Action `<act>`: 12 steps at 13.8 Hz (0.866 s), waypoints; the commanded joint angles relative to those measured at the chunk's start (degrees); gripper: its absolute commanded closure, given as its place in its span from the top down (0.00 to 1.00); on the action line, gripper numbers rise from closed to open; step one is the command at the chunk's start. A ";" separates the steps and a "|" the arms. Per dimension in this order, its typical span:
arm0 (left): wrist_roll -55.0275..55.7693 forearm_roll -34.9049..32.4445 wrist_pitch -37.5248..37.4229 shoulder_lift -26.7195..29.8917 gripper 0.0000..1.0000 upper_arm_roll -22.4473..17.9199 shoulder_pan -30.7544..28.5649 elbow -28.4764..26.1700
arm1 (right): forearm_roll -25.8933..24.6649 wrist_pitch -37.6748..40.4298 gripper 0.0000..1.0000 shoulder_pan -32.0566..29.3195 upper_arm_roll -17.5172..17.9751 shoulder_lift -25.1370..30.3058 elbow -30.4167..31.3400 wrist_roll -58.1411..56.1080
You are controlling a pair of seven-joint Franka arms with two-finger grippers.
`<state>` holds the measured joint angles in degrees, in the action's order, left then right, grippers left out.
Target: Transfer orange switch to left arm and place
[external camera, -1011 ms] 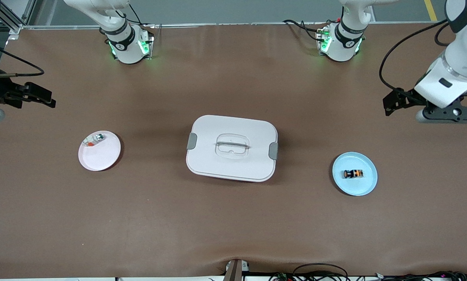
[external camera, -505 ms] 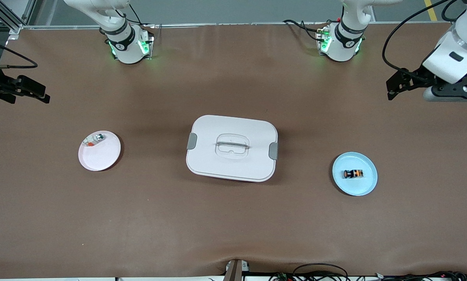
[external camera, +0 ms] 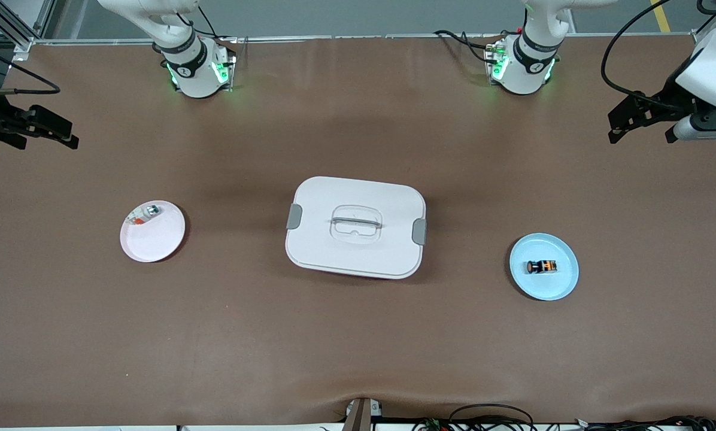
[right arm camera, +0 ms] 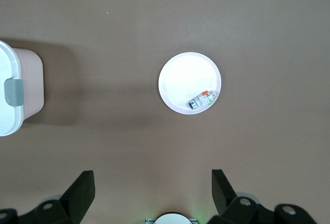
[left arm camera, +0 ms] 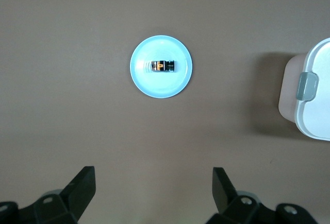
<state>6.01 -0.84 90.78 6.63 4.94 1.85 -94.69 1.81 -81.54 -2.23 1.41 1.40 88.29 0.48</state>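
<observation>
Your orange switch lies at the rim of the pink plate, toward the right arm's end of the counter: a small clear-white part with an orange patch, well apart from anything else. The left gripper hangs high over the counter's edge at the other end, jaws spread and holding nothing, its wrist camera looking down on the blue plate and a black and orange barrel. To do this pick well, bring the right gripper straight down over the pink plate and set the fingers across the switch's short width, not along its length, so it cannot roll away on the smooth plate. The white box sits mid-counter between the two plates, lid latched; judge the handover path to rise above it or pass around it. The right gripper waits over the right arm's end, jaws likewise apart and empty, above the region of the pink plate, where the switch rests at the rim.
</observation>
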 commanded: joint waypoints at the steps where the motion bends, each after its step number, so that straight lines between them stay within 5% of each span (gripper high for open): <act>1: -0.56 0.93 -1.56 -1.44 1.00 -0.37 0.08 2.31 | 0.83 -1.51 1.00 -0.32 0.08 2.82 3.55 0.05; 12: -1.00 -0.04 -1.92 -6.10 1.00 -0.29 0.17 6.53 | 0.91 -3.44 1.00 -0.23 0.08 5.19 6.99 0.05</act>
<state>5.72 -0.83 90.42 1.58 4.93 1.97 -90.29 1.84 -83.85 -2.23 1.42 4.53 93.05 0.48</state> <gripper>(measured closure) 0.000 0.000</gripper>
